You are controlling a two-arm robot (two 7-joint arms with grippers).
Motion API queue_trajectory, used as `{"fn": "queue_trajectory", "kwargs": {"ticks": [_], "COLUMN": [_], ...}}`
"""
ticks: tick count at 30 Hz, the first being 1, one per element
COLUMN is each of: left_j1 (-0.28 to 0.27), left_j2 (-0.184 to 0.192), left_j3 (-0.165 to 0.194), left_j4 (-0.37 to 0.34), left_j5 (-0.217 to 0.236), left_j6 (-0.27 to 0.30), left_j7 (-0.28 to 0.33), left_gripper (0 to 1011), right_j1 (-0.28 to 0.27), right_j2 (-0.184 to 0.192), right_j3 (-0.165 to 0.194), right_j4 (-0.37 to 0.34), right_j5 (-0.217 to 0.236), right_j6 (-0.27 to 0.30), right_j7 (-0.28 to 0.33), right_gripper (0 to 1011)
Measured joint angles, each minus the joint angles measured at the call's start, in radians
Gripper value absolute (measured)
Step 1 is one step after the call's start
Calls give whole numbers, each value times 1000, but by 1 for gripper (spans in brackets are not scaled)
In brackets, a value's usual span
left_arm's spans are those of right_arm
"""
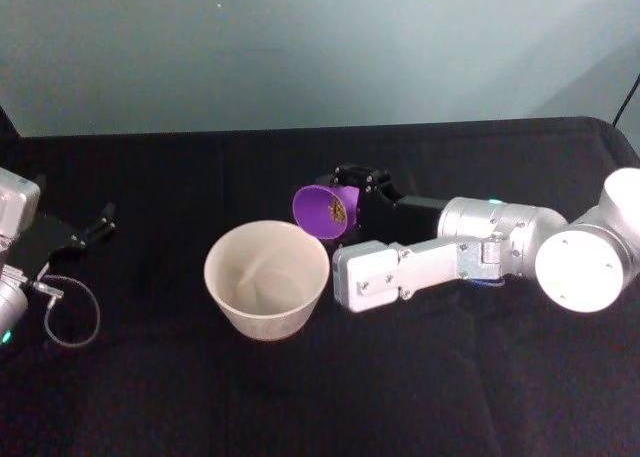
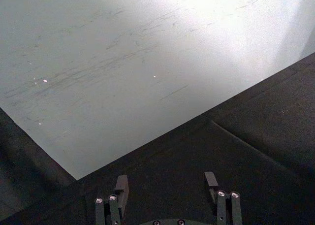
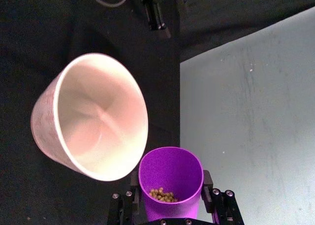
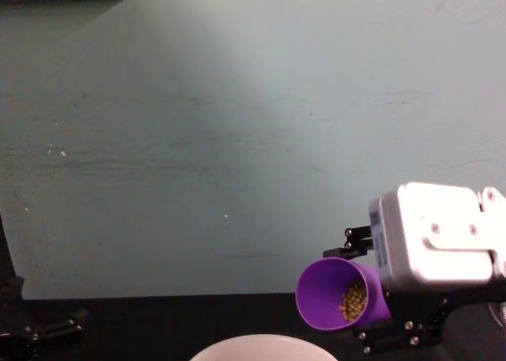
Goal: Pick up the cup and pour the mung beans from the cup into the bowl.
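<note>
Right tool [image 3: 170, 181] pinched around tilted cup [image 3: 171, 168] of mung beans [image 3: 162, 196] just beside bowl [image 3: 45, 122]; left tool [image 2: 166, 179] spread, parked.

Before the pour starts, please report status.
Right gripper shut on cup, tipped toward bowl. Mung beans inside cup. Left gripper open, parked left. No obstruction.

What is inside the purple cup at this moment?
A small heap of mung beans lies against the lower wall of the cup, which the right gripper holds tipped toward the bowl. The rest of its inside is bare. Beans beneath the top layer are covered.
</note>
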Motion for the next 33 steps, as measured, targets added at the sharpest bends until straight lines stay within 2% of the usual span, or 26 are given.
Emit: {"fn": "queue_trajectory", "kwargs": {"ticks": [3,7,11,25,33], "left_j1": [0,0,0,0,0], "left_j2": [0,0,0,0,0], "left_j3": [0,0,0,0,0], "left_j4": [0,0,0,0,0], "left_j5": [0,0,0,0,0], "left_j6": [0,0,0,0,0], "left_j7": [0,0,0,0,0], "left_gripper": [1000,1000,1000,1000,1000], "right_j1": [3,7,9,10,16], "right_j2": [3,10,13,23,28], "right_j3": [-10,-29,-39,-65,-82], "right_j4": [0,-7,-12,-26,-31], "right_j5": [-36,-111,-152,-260,-304], "right_j6": [-4,-13,-17,-32,-38], "right_j7": [-11,-30,-40,-65,-68], "right_gripper": [723,723,723,723,723]}}
